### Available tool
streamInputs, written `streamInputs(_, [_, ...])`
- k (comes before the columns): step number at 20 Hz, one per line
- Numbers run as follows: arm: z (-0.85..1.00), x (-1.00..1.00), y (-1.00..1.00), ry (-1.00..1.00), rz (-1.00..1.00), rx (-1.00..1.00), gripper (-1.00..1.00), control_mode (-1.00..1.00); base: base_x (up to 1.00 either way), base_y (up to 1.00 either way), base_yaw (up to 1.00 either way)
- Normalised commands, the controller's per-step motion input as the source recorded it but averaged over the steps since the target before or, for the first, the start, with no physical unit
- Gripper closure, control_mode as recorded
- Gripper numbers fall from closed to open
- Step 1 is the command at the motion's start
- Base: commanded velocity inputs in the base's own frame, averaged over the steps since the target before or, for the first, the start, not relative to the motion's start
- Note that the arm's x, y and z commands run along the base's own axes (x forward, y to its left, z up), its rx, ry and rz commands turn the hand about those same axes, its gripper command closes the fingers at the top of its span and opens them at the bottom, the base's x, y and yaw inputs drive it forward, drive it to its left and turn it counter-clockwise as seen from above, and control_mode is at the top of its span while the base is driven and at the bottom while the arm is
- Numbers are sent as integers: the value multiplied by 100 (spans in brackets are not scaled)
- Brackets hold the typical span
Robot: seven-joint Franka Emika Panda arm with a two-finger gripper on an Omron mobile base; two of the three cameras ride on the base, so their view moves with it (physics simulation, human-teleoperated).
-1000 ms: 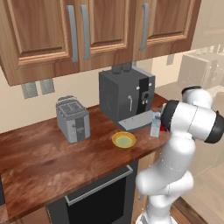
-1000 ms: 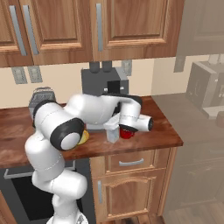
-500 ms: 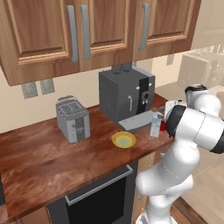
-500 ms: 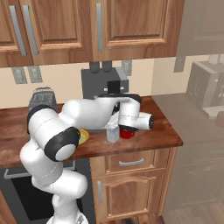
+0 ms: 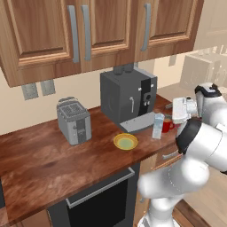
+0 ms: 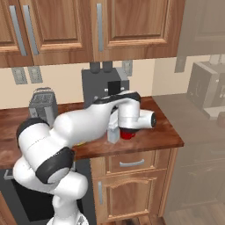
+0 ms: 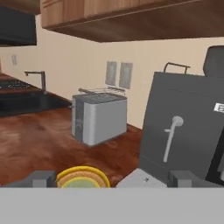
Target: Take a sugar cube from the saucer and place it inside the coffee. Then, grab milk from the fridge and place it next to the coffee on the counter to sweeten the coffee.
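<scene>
Evenly, softly lit and rendered, with faint shadows beneath the toaster point(image 5: 74, 121) and coffee machine point(image 5: 127, 101), mild softness throughout, hazy translucent washout toward the right edges.

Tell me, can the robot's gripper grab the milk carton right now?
Probably yes. The milk stands upright on the counter beside the red mug, nothing covers it, and the open gripper is close by.
</scene>
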Motion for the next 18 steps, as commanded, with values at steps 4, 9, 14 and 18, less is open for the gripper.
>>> streamInputs(4, [42,-90,37,-7,0,-13,-100,-100,0,0,0])
streamInputs(9, [13,-100,72,-3,-11,-20,-100,-100,0,0,0])
streamInputs(14, [26,-94,59,-1,-19,-15,-100,-100,0,0,0])
streamInputs(18, [44,-70,45,0,-21,-10,-100,-100,0,0,0])
